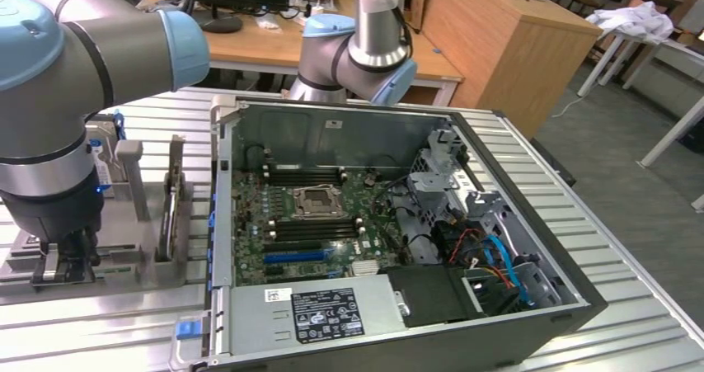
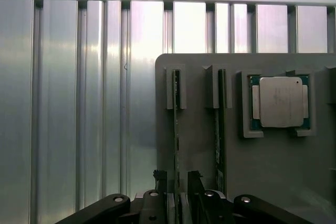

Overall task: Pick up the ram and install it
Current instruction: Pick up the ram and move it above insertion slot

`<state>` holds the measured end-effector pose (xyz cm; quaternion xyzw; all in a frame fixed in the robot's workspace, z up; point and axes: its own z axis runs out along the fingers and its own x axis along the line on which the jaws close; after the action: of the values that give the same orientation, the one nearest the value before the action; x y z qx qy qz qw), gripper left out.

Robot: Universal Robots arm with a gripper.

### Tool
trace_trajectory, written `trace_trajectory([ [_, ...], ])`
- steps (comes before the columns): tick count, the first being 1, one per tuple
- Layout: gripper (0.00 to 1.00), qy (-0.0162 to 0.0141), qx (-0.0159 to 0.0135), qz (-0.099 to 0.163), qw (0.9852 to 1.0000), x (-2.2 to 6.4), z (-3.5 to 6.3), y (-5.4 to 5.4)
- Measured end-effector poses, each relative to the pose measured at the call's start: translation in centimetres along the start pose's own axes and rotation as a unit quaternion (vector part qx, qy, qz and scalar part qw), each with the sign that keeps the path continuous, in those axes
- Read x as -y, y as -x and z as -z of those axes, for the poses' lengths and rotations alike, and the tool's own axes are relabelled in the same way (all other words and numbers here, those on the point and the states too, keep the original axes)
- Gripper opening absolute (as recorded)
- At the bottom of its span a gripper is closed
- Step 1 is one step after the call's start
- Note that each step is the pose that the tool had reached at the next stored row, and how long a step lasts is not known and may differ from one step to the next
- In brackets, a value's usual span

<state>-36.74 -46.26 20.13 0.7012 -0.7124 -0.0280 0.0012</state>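
The exterior view is showing the arm (image 1: pixel 66 100) reaching down at the 9 o'clock side of an open computer case (image 1: pixel 275 133), with the motherboard (image 1: pixel 319 215) lying exposed inside it and the gripper (image 1: pixel 64 261) hanging low over a grey holder (image 1: pixel 121 265) on the ribbed metal table (image 1: pixel 110 327). The wrist view is giving what that view is hiding: the holder (image 2: pixel 262 177) is carrying two sticks standing on edge in slots, with a processor (image 2: pixel 276 102) sitting in a pocket beside them. The gripper (image 2: pixel 177 178) is standing open, its fingers (image 2: pixel 195 179) straddling the middle of the ram (image 2: pixel 176 124) without pressing on it. The second stick (image 2: pixel 219 129) is lying just beside, outside the fingers, between the ram and the processor.
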Motion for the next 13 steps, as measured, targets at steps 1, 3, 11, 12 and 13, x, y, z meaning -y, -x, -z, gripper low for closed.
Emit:
trace_trajectory([
  [1,0.3,0.0,0.0,0.0,1.0,0.0,0.0,0.0],
  [3,0.3,0.0,0.0,0.0,1.0,0.0,0.0,0.0],
  [11,0.22,0.0,0.0,0.0,1.0,0.0,0.0,0.0],
  [12,0.22,0.0,0.0,0.0,1.0,0.0,0.0,0.0],
  [13,0.22,0.0,0.0,0.0,1.0,0.0,0.0,0.0],
])
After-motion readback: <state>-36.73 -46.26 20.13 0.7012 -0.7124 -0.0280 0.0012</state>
